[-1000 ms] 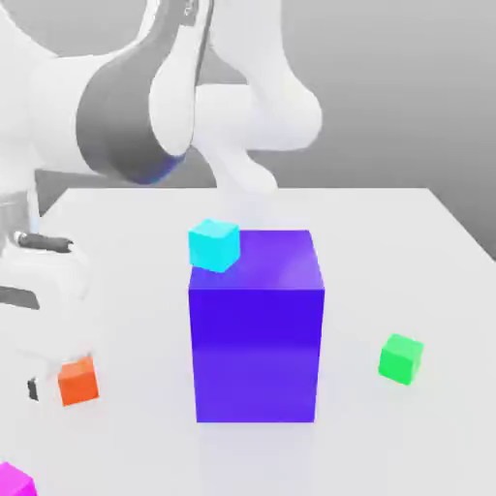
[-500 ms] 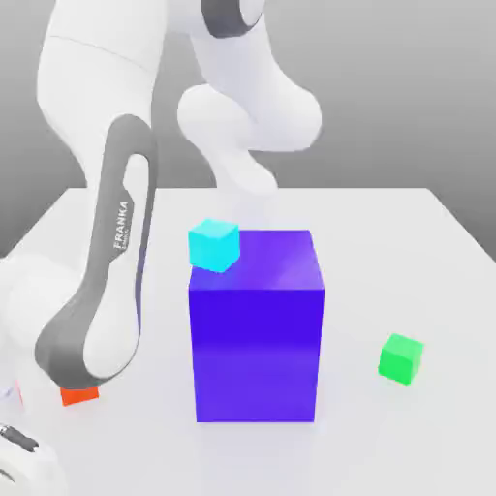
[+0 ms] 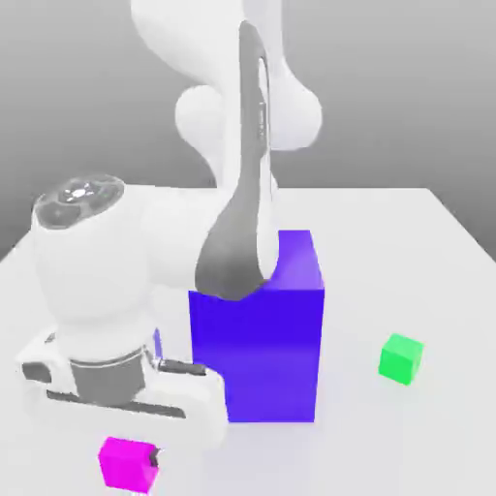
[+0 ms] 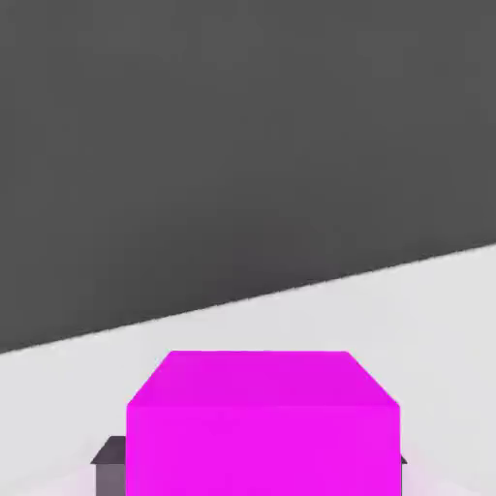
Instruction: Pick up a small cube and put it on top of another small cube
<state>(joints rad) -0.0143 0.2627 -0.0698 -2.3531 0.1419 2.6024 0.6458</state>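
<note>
Cube [image 3: 127,464]: plain bright magenta, flat-faced, sharp-edged | hand [image 3: 155,459]: grasping the magenta cube

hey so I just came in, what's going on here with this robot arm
The robot arm has the magenta cube gripped between its jaws, in front of the table's big blue-violet block. The small green cube sits on the table over to the exterior view's right, with nothing on top of it. The job is to stack one small cube on another, and that stacking is not done yet.
</note>
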